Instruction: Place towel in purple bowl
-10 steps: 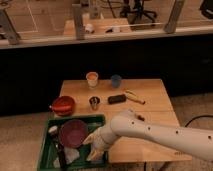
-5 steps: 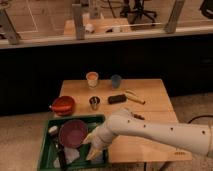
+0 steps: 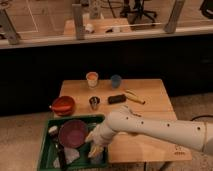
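The purple bowl (image 3: 73,133) sits upright in the left half of a green tray (image 3: 46,150) at the table's front left. A pale crumpled towel (image 3: 71,155) lies in the tray just in front of the bowl. My white arm reaches in from the right, and the gripper (image 3: 95,146) is coming down above the tray, right of the bowl and beside the towel. It does not touch the towel yet.
A red bowl (image 3: 63,105) stands just behind the tray. Further back on the wooden table (image 3: 150,112) are an orange cup (image 3: 92,78), a blue cup (image 3: 116,81), a small metal cup (image 3: 94,103), a black object (image 3: 116,99) and a banana (image 3: 134,96). A small white item (image 3: 52,130) lies in the tray.
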